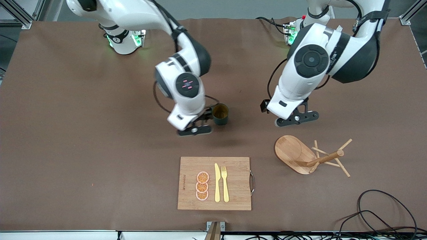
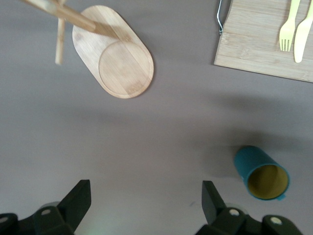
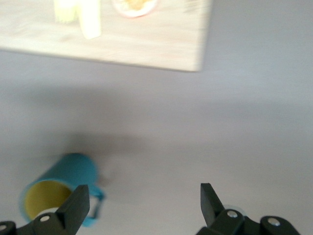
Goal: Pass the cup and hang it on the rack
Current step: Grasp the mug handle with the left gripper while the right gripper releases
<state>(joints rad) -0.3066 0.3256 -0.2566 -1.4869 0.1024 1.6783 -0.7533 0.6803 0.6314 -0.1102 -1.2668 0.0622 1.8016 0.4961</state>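
The rack (image 1: 308, 155), light wood with an oval base, stands upright near the desk's front edge. The cup (image 1: 220, 114), dark teal with a yellow interior, stands upright mid-desk. The right gripper (image 1: 199, 124) hangs open beside it, fingers well above its handle. The left gripper (image 1: 296, 117) hovers open.

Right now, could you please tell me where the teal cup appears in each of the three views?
Front view: the cup stands mid-table, beside the right gripper.
Left wrist view: the cup is at lower right.
Right wrist view: the cup is at lower left.
Shared landmark: the cutting board.
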